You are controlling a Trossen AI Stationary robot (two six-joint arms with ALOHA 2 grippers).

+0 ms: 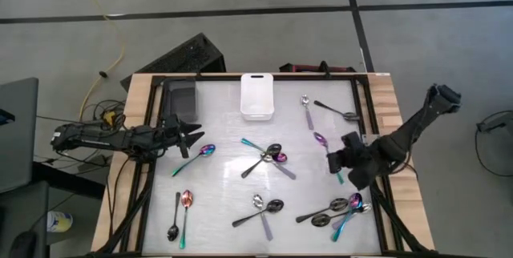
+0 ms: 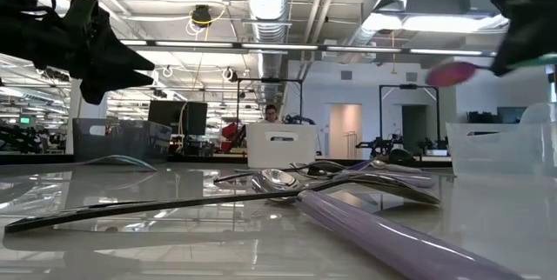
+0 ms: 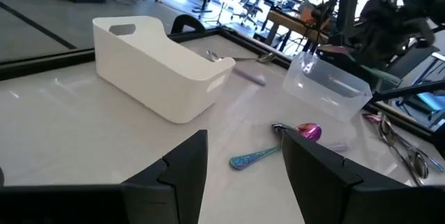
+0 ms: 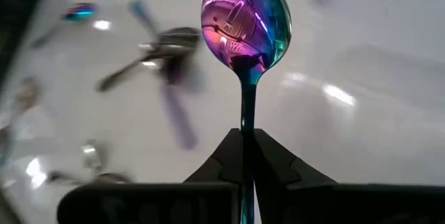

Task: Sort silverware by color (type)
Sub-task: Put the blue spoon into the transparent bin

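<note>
Silverware lies scattered over the white table: rainbow, black and silver spoons, singly and in small heaps (image 1: 268, 158). My right gripper (image 1: 333, 160) hangs over the table's right part, shut on a rainbow spoon (image 1: 321, 139) with a purple-pink bowl (image 4: 245, 19); the low view shows that bowl (image 2: 451, 73) high above the table. My left gripper (image 1: 191, 136) stands open and level at the table's left edge, with nothing between its fingers (image 3: 188, 172). Another rainbow spoon (image 3: 274, 147) lies flat on the table ahead of it. My right gripper pinches the rainbow spoon's slim handle (image 4: 247, 130) between its two fingers. The handle runs across the fingers and the bowl sticks out past their tips. The fingers slant downward from the table's right side. The spoon is lifted clear of the table.
A white bin (image 1: 257, 96) stands at the far middle and a dark bin (image 1: 180, 98) at the far left. A clear bin (image 3: 327, 85) stands beyond the white one in the left wrist view. More spoons lie near the front edge (image 1: 260, 210) and at the right (image 1: 337, 210).
</note>
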